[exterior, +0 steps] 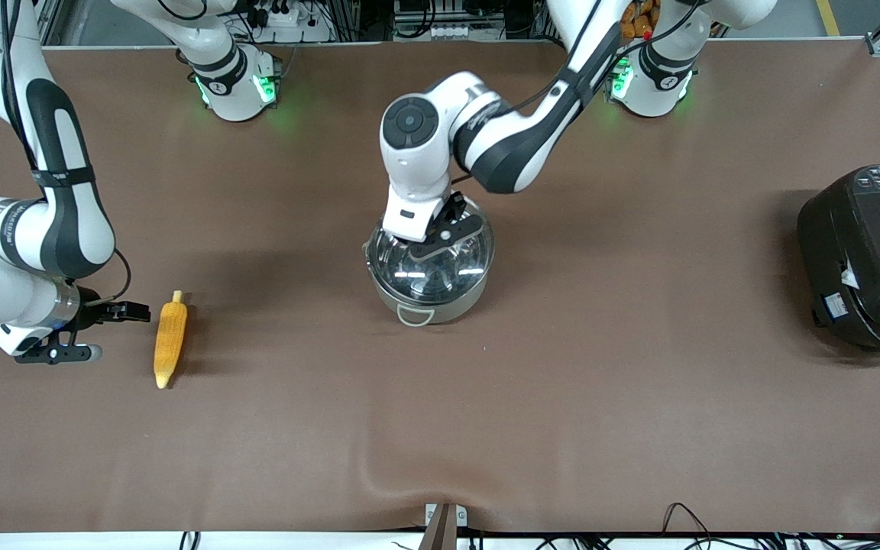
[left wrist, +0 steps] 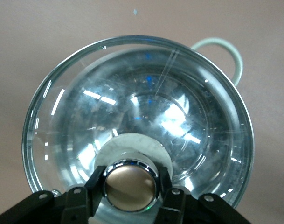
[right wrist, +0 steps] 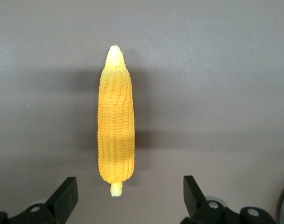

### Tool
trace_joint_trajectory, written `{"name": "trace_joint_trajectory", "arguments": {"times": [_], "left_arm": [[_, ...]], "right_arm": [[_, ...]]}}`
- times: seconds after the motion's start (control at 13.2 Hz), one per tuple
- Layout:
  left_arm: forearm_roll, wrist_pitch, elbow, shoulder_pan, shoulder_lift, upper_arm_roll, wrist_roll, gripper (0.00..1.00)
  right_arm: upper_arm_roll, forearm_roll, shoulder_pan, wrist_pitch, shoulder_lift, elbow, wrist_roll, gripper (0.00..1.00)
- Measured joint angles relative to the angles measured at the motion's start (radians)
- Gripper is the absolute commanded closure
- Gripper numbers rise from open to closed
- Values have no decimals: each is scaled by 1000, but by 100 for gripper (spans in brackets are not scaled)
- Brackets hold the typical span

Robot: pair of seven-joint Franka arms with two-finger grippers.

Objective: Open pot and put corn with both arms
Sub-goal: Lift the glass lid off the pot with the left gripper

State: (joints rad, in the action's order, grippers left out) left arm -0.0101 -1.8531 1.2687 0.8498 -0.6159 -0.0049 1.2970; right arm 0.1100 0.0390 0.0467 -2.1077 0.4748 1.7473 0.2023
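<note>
The steel pot (exterior: pixel 426 299) stands mid-table with its glass lid (exterior: pixel 448 263) (left wrist: pixel 132 107) just lifted off. My left gripper (exterior: pixel 440 238) (left wrist: pixel 130 186) holds the lid up, shut on the brass-coloured knob (left wrist: pixel 130 183), with a finger pressed against each side. One grey loop handle (left wrist: pixel 231 58) shows at the pot's rim. The yellow corn (exterior: pixel 169 340) (right wrist: pixel 116 126) lies flat on the cloth toward the right arm's end. My right gripper (exterior: pixel 100 332) (right wrist: pixel 130 196) hangs low beside the corn, open, its fingers (right wrist: pixel 65 196) wide apart, with nothing between them.
A large black rice cooker (exterior: pixel 868 260) sits at the left arm's end of the table. The brown table cloth (exterior: pixel 562 382) has a raised fold (exterior: pixel 409 473) near the front edge.
</note>
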Motion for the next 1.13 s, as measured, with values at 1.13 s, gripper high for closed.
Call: {"name": "trace_joint_trajectory", "arguments": {"times": [1.13], "left_arm": [[26,55,384,-547,352,13,-750,100]], "right_arm": [[0,0,1,-85,69,1,16,0]]}}
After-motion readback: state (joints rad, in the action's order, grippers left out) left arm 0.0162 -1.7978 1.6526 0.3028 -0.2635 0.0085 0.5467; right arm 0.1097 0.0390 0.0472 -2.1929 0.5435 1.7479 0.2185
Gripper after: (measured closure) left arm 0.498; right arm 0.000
